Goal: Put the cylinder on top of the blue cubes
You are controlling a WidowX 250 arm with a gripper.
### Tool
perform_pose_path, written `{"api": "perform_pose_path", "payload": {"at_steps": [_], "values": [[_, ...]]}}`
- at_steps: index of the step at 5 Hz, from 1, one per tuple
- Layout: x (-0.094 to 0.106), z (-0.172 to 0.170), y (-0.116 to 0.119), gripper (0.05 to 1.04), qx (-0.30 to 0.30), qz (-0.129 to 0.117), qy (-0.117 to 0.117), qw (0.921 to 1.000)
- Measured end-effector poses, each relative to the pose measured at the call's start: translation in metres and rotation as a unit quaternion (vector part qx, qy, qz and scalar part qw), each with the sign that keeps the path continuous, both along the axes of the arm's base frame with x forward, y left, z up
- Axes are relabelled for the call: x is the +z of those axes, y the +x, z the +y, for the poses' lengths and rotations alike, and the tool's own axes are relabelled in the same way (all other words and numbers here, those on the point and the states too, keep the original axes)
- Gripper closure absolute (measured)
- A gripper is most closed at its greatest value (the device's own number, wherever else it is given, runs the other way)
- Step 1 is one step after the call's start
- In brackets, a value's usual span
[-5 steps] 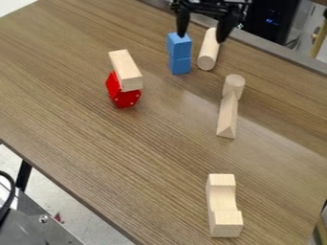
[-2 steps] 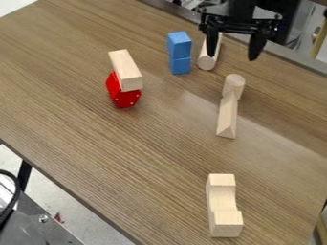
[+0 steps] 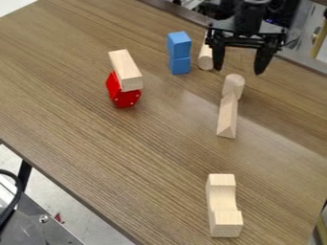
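table (image 3: pixel 121 162) bears blue cubes (image 3: pixel 180 52), red block (image 3: pixel 125 97), 2 cylinders (image 3: pixel 234 86), prism (image 3: pixel 226 118), notched block (image 3: pixel 223 203).

Cylinder (image 3: pixel 234 85) and notched block (image 3: pixel 223 206): pale bare wood, matt, smooth by my view. Red piece (image 3: pixel 123 92): plastic-looking, somewhat glossy. Blue cubes (image 3: pixel 179 51) look matt to me; tabletop (image 3: pixel 127 158) wood-grained, faint sheen.

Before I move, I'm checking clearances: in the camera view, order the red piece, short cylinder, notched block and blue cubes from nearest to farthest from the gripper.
1. Short cylinder: just below the gripper in the picture.
2. Blue cubes: stacked, to picture left.
3. Red piece: farther left, under a wooden block.
4. Notched block: near the bottom.
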State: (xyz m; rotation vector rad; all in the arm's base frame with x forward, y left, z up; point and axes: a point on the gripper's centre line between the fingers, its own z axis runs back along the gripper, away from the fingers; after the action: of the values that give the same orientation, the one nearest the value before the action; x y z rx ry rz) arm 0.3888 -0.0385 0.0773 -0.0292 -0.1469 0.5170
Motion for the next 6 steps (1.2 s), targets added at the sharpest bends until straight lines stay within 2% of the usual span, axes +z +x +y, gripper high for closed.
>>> {"api": "perform_pose_path", "payload": {"at_steps": [1,4,5,6], "values": [[-0.011,-0.001,-0.001,0.083,-0.003,0.010,0.004,0.9999],[-0.028,0.001,0.003,0.083,-0.004,0.005,0.007,1.0000],[-0.041,0.006,0.003,0.117,-0.002,0.016,0.013,0.9998],[-0.047,0.009,0.004,0.390,0.006,0.019,0.013,0.9997]]}}
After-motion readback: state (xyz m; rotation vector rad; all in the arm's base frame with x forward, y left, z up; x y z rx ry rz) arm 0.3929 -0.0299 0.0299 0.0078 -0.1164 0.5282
